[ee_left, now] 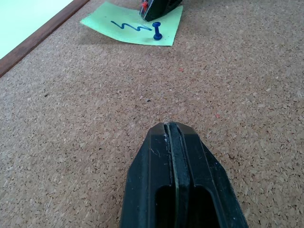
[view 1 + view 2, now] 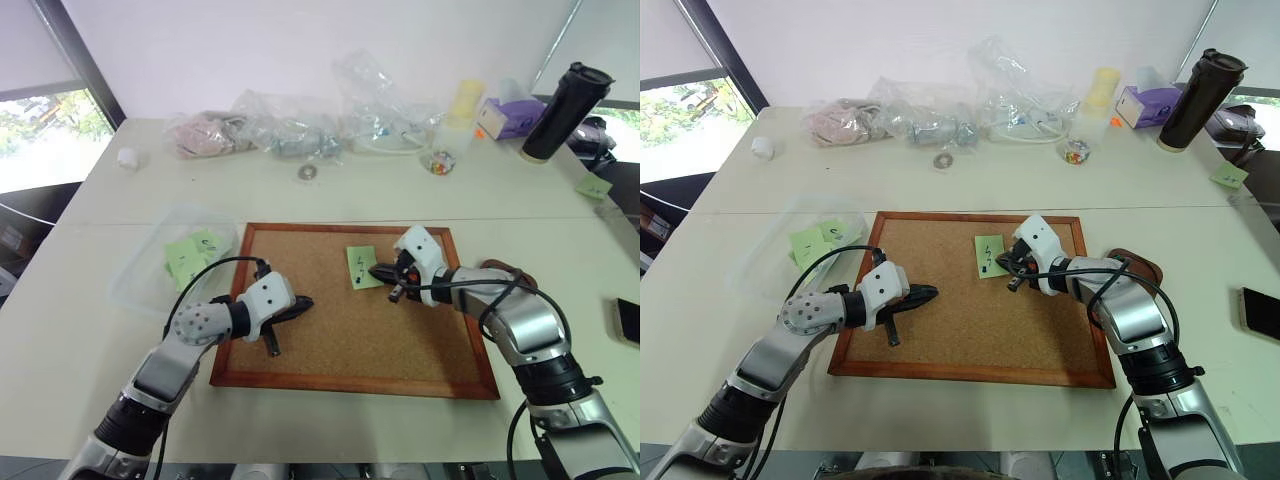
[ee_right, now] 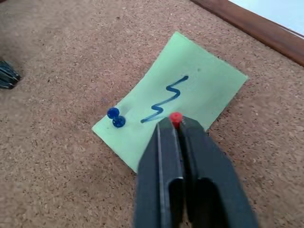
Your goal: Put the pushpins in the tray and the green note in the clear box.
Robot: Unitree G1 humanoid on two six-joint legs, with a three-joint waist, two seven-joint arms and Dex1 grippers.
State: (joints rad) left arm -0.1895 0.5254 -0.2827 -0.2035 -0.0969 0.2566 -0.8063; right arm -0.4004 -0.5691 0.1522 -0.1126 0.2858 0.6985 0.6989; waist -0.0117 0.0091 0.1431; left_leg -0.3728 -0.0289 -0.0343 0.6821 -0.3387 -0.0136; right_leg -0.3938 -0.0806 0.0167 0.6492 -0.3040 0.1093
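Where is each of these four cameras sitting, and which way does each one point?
Left and right eye views: on the head, looking down at the corkboard, both arms showing.
Left wrist view: along the shut left gripper, resting on cork.
Right wrist view: along the right gripper, closed on the red pushpin.
Shared: both wrist views show the green note and blue pushpin.

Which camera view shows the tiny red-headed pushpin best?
The right wrist view: the red-headed pushpin sits close up, pinched at the right gripper tips over the pale green scribbled note. The left wrist view catches a red speck under that gripper. In both eye views it is too small to make out.
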